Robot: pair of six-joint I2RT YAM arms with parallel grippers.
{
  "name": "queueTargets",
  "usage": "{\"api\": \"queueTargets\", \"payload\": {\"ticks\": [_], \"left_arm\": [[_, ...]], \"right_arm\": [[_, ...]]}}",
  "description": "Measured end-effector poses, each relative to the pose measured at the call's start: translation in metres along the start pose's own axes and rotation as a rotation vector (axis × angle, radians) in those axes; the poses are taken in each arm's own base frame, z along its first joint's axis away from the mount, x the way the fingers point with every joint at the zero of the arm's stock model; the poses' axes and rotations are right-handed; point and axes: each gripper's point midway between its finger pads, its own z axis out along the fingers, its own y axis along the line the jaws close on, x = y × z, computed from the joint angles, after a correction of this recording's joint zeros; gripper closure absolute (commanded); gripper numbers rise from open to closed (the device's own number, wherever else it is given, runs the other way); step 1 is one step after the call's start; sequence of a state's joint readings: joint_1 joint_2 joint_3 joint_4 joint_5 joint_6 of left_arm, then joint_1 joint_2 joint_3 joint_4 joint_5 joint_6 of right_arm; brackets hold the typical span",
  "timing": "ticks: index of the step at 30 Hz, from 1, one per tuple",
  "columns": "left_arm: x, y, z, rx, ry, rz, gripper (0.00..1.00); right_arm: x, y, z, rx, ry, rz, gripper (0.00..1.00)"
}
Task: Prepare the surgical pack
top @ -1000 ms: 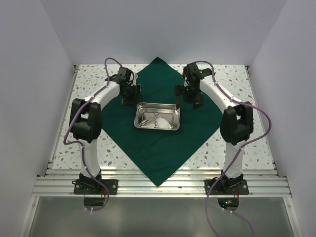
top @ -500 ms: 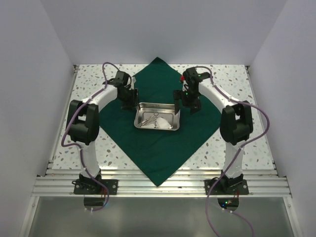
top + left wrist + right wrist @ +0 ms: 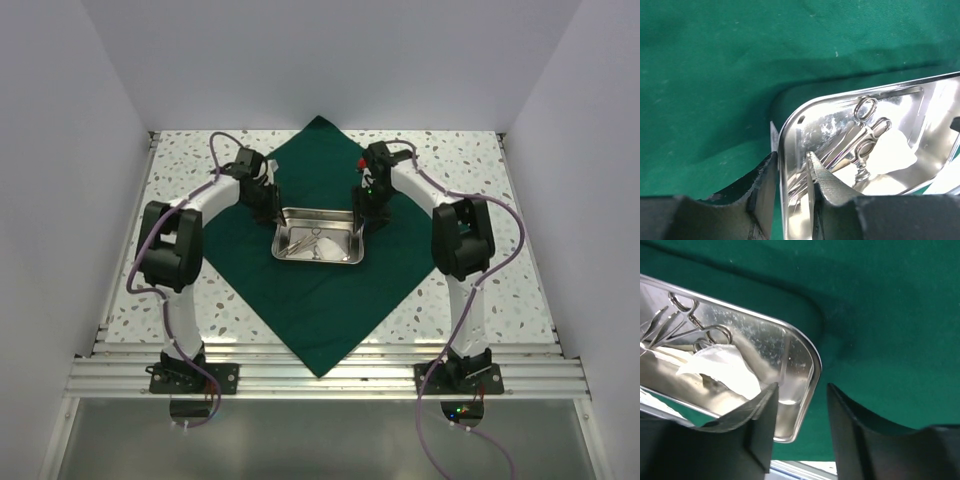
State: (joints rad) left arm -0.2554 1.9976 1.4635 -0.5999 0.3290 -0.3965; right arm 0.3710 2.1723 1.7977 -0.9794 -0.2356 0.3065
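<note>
The dark green cloth lies flat as a diamond on the table, with the steel tray at its middle. Silvery scissor-like instruments and white gauze lie in the tray. My left gripper stands at the tray's far left corner. In the left wrist view this gripper straddles the rim, one finger outside, one inside, a narrow gap remaining. My right gripper is at the far right corner. Seen from its wrist, the gripper is open astride the rim, near the gauze.
The speckled tabletop shows around the cloth, closed in by white walls at the back and both sides. An aluminium rail carrying both arm bases runs along the near edge.
Both grippers have moved inward and down onto the tray's far corners, and both pairs of jaws have narrowed. The right arm's elbow has swung toward the centre.
</note>
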Motion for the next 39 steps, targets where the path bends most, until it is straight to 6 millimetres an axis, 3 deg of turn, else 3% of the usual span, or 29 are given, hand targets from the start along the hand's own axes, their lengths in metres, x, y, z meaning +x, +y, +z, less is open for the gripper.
{"api": "queueTargets", "payload": {"ticks": [8,13,16,18,19,23,27,29,32,34,36,39], "left_arm": [[-0.003,-0.001,0.012,0.005,0.012,-0.011,0.8],[-0.01,-0.002,0.014,0.006,0.003,-0.008,0.81],[-0.01,-0.002,0.015,0.006,0.003,-0.01,0.8],[-0.01,-0.002,0.015,0.006,0.003,-0.01,0.71],[-0.011,-0.003,0.015,0.007,0.001,-0.013,0.68],[-0.017,-0.007,0.015,0.012,-0.009,-0.016,0.47],[-0.017,-0.005,0.015,-0.001,-0.009,-0.018,0.39],[-0.018,-0.002,0.013,-0.019,-0.014,-0.019,0.35],[-0.023,0.004,0.003,-0.05,-0.039,-0.023,0.31],[-0.031,0.007,-0.012,-0.074,-0.083,-0.019,0.0],[-0.037,0.009,-0.034,-0.089,-0.143,-0.023,0.0],[-0.044,0.01,-0.078,-0.107,-0.246,-0.026,0.0]], "right_arm": [[-0.009,-0.003,0.01,0.015,0.005,0.01,0.71],[-0.022,-0.008,0.008,0.035,-0.012,0.016,0.73],[-0.029,-0.009,0.009,0.04,-0.019,0.011,0.73],[-0.033,-0.01,0.01,0.04,-0.024,0.007,0.71],[-0.035,-0.011,0.01,0.037,-0.026,0.009,0.68],[-0.037,-0.014,0.009,0.034,-0.026,0.003,0.23],[-0.036,-0.017,0.008,0.049,-0.024,-0.006,0.01],[-0.035,-0.022,0.003,0.075,-0.03,-0.012,0.01],[-0.037,-0.026,-0.017,0.123,-0.065,-0.021,0.01],[-0.039,-0.025,-0.042,0.137,-0.117,-0.033,0.01],[-0.037,-0.02,-0.074,0.137,-0.186,-0.049,0.01],[-0.007,-0.009,-0.122,0.129,-0.262,-0.097,0.01]]}}
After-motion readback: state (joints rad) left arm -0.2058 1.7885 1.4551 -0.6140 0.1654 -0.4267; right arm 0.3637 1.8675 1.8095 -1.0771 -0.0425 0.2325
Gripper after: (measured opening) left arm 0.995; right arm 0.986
